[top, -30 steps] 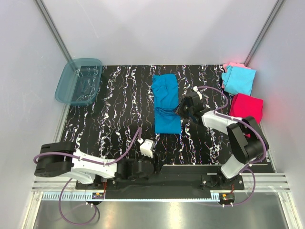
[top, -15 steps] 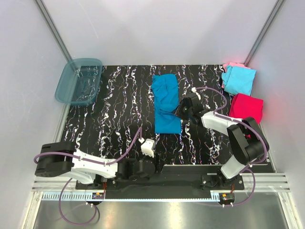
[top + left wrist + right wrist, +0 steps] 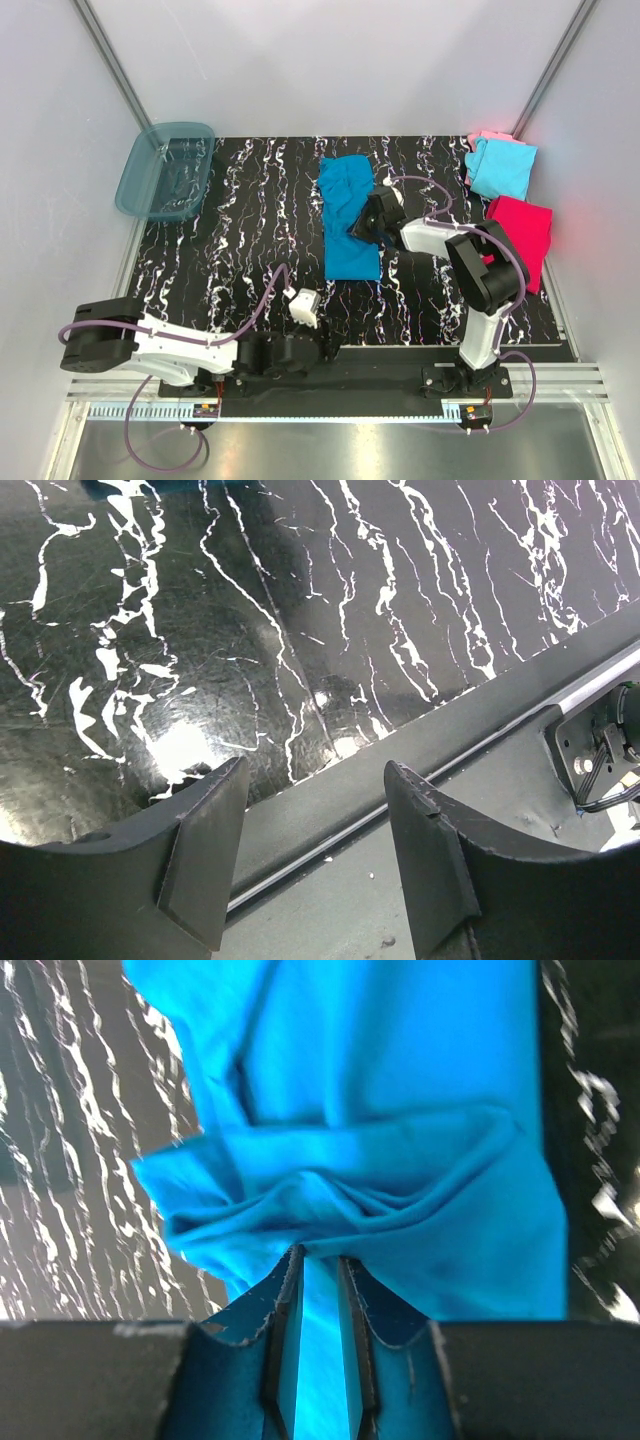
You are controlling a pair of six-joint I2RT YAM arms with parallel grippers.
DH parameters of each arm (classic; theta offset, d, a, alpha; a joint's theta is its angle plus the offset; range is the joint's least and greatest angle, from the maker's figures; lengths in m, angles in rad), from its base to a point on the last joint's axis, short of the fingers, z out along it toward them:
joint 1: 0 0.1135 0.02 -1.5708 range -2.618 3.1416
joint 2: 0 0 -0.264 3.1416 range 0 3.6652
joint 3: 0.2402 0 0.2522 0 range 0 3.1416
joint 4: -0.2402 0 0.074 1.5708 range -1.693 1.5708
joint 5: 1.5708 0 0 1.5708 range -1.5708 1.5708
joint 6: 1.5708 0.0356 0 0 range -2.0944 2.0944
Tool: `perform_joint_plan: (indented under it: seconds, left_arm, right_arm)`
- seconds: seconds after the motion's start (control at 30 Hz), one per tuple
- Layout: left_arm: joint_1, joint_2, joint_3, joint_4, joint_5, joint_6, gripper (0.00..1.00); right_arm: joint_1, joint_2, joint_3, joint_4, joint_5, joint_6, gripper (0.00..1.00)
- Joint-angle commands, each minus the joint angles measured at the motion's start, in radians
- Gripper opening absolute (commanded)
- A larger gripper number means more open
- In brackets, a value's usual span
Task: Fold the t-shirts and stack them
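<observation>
Teal-blue cloth, one item: the teal-blue t-shirt (image 3: 345,200) lies as a long strip on the bench (image 3: 250,220), with its middle directly under and just ahead of the right tool (image 3: 362,226). Right tool: jaws drawn nearly together on a raised pleat of that shirt, the cloth bunched into ridges just ahead of the fingertips. Left tool (image 3: 315,810): jaws spread, nothing between them, over bare bench by the near rail, well apart from every shirt. Behind the right tool, past its wrist and elbow, are the magenta-red t-shirt (image 3: 520,228), the light cyan t-shirt (image 3: 500,168) and the pale pink t-shirt (image 3: 487,137). Hazards, as judged:

- The pinch looks shallow and may hold only the top layer, so a lift could peel the layers apart and undo the strip.
- The pleat could slide out of the jaws under the weight of the hanging cloth.
- With nothing pinning either end of the shirt, a one-point pull could drag or skew the whole shirt instead of folding it.
- The elbow sits near the magenta-red shirt and could brush it on a wide swing.
</observation>
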Motion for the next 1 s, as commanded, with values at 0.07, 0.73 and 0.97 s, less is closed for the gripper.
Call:
perform_joint_plan:
  seconds: [0.07,0.73,0.97]
  left_arm:
    - [-0.014,-0.059,-0.037,-0.025,-0.069,-0.03,0.61]
    - [0.035,-0.14,-0.103,-0.052,-0.158,-0.067,0.85]
    - [0.268,-0.371,-0.236,0.177,-0.022,0.13,0.99]
  right_arm:
    - [0.01,0.018,0.14,-0.011,-0.007,-0.015,0.26]
    - [0.008,-0.209,-0.036,-0.023,0.091,-0.068,0.29]
    - [0.004,-0.564,-0.219,-0.066,0.109,-0.101,0.48]
